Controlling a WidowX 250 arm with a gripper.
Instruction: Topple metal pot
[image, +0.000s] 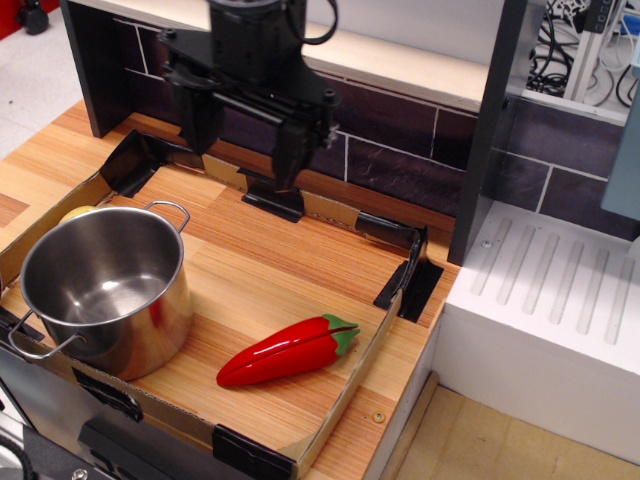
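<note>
Pot (100, 290): stainless steel, upright, mouth up, empty. Stands at the front-left corner of the table, inside the cardboard tray (330, 405). One wire handle points to the back, the other to the front-left. Upright means the toppling is not yet done.

Gripper (242, 145): black, two long fingers pointing down, jaws apart with a wide gap between them. Hangs over the back edge of the table, above the tray's rear wall, well apart from the pot and higher than its rim. It holds nothing. Open fingers at this height suit a push or a hook on the rim rather than a grasp of the body; that is a judgement only.

Pepper (285, 352): red with a green stem, lying flat near the front edge, just right of the pot, not touching it. It lies in the space to the pot's right, so a tip in that direction could land the pot on it.

Yellow item (78, 213): only a sliver shows behind the pot at the left edge; kind cannot be told.

Tray: low cardboard walls taped at the corners with black tape, apparently there to keep items from sliding off the table.

Rack (560, 300): white, ribbed, beside the right edge, lower than the table.
</note>
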